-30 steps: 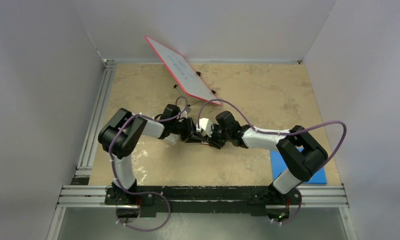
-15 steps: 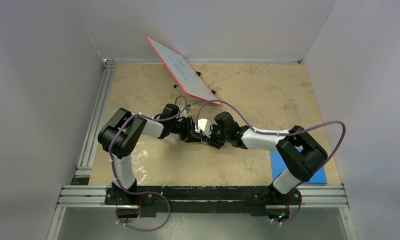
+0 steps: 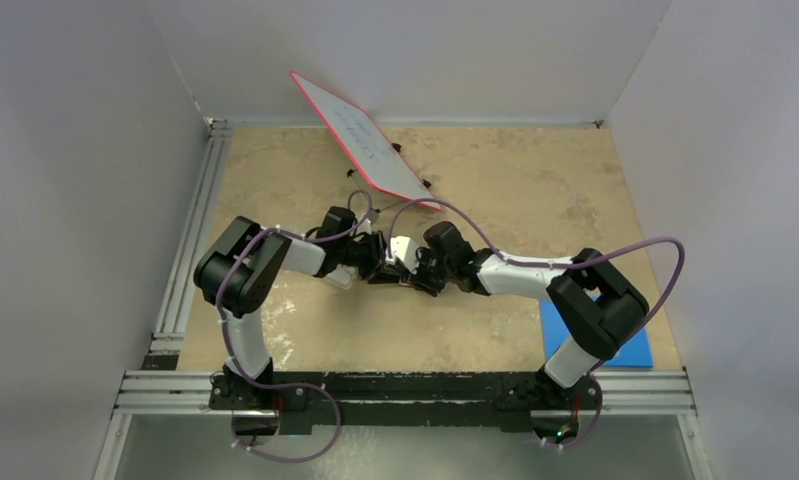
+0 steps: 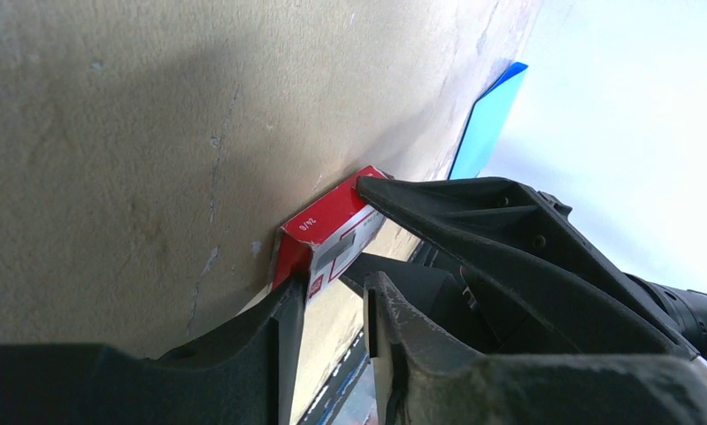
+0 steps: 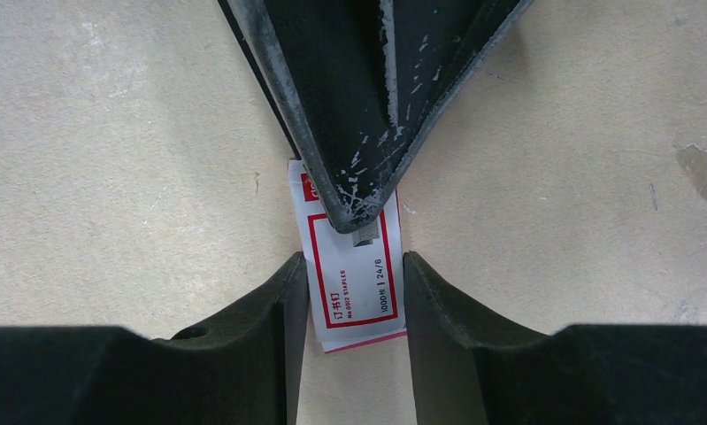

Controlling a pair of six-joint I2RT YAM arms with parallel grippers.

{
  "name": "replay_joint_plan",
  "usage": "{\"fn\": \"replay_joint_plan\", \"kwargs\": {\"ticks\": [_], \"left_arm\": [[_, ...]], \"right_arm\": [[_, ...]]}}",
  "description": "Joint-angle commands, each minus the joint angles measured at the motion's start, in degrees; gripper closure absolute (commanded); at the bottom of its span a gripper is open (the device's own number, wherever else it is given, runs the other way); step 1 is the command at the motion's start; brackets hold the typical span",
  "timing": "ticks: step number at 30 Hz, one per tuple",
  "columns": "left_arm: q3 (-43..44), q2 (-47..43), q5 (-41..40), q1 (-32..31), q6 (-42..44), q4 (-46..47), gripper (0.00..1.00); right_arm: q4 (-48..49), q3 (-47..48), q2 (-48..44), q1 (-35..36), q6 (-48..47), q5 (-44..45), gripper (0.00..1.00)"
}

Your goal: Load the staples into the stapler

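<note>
The staples (image 5: 354,266) are a red and white box flat on the beige table, also seen in the left wrist view (image 4: 327,239). My right gripper (image 5: 354,261) is shut on its two long sides. My left gripper (image 4: 332,288) faces it from the other end. One finger (image 5: 349,106) lies over the far part of the label and the other finger (image 4: 283,310) touches the box's end, with a narrow gap between the jaws. In the top view both grippers (image 3: 383,268) (image 3: 417,272) meet mid-table. A small white object, apparently the stapler (image 3: 340,279), lies under my left wrist.
A red-framed whiteboard (image 3: 360,150) leans at the back centre. A blue pad (image 3: 635,345) lies at the right front, partly under my right arm. An aluminium rail (image 3: 190,250) runs along the left edge. White walls enclose the table.
Both grippers have shifted slightly to the left together, the right arm reaching a little further in. The staples box stays between them.
</note>
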Motion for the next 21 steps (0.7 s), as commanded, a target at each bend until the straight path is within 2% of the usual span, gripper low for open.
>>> {"fn": "replay_joint_plan", "kwargs": {"ticks": [1, 9, 12, 17, 21], "left_arm": [[-1.2, -2.3, -1.1, -0.9, 0.7, 1.2, 0.66], [-2.0, -5.3, -4.5, -0.6, 3.0, -3.5, 0.54], [-1.7, -6.3, -5.9, -0.6, 4.0, -5.1, 0.51], [-1.3, -5.9, -5.0, -0.6, 3.8, -3.5, 0.52], [-0.8, -5.1, -3.9, -0.6, 3.3, -1.7, 0.61]], "right_arm": [[7.9, 3.5, 0.3, 2.1, 0.1, -4.4, 0.57], [6.0, 0.7, -3.0, 2.0, -1.1, -4.5, 0.42], [4.6, 0.6, -2.9, 2.0, -2.0, -3.9, 0.40], [0.7, 1.2, -1.9, 1.0, -4.1, -4.1, 0.41], [1.1, 1.0, -1.9, 0.1, -4.2, -3.2, 0.40]]}}
